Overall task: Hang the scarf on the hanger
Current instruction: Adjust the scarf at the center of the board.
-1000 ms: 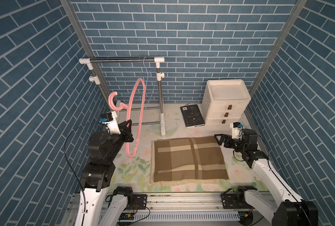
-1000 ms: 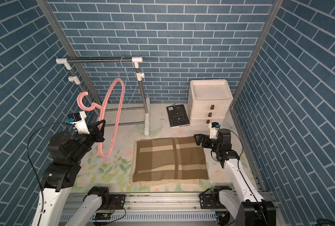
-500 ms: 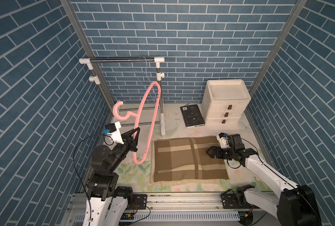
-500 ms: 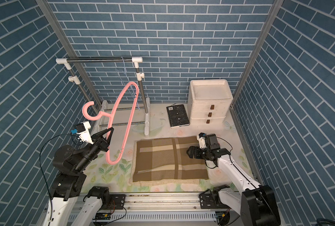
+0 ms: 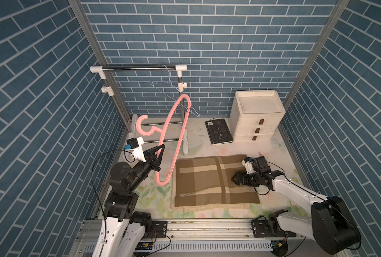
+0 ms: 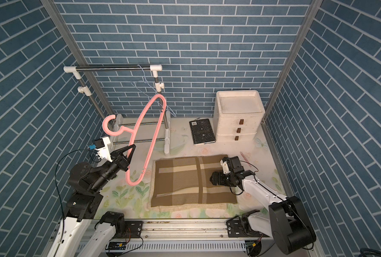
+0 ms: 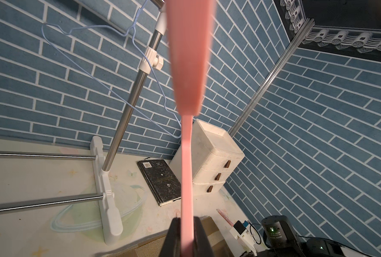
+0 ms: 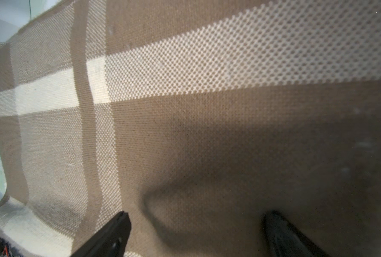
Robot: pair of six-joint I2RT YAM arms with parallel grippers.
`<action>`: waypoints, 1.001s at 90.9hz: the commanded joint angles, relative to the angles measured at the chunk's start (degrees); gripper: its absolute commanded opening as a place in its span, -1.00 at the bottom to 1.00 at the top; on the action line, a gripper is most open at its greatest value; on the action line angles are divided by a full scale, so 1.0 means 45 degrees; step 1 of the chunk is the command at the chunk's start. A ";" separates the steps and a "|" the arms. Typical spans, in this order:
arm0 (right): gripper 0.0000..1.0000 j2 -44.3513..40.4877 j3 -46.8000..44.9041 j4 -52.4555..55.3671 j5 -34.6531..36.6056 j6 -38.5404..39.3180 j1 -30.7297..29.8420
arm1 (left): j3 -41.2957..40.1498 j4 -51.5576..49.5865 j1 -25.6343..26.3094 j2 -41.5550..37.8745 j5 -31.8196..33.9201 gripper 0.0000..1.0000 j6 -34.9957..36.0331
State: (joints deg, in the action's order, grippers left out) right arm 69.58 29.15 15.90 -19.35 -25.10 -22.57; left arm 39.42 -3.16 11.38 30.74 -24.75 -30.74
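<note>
Left fingers (image 7: 174, 240) squeeze the pink hanger (image 5: 176, 133) up in the air, and my right fingers (image 8: 109, 235) are wide open, low over the folded scarf (image 5: 202, 178) on the worktop (image 5: 149, 193), so next I think I must pinch the scarf.

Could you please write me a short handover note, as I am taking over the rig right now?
Left gripper: shut on the pink hanger, which it holds tilted in the air, lower end near the scarf's edge on the left arm's side.
Right gripper: open, low over the scarf on the right arm's side, holding nothing.
Scarf: folded flat on the table, not lifted.
Done: the hanger is in hand.
Left: grasp the scarf, lift it and drape it over the hanger.
</note>
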 commanded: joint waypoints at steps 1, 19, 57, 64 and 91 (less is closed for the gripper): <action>0.92 0.0796 -0.0673 -0.0249 -0.0614 -0.0760 -0.0436 | 0.0007 0.0999 0.1099 0.0449 0.0824 -1.00 0.0445; 0.91 0.1415 -0.0443 -0.1269 -0.1287 -0.1372 -0.1478 | -0.0276 0.2419 0.4264 0.2004 0.3051 -1.00 0.0512; 0.96 0.0560 0.0587 -0.1702 -0.0582 -0.1553 -0.2190 | -0.1311 0.3372 0.7450 0.3523 0.7279 -1.00 -0.1121; 0.97 0.0038 0.0801 -0.1492 -0.0593 -0.1406 -0.1678 | -0.1513 0.3183 0.7746 0.3592 0.7692 -1.00 -0.1511; 0.76 0.1118 0.2528 -0.1368 -0.1348 0.0139 -0.0131 | -0.2935 0.2815 0.8214 0.3645 0.8354 -1.00 -0.2383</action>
State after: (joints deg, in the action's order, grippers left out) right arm 70.89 35.55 8.88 -22.61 -28.53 -23.29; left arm 28.47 9.17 47.86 47.66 9.56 -39.33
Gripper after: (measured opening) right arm 0.910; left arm 0.125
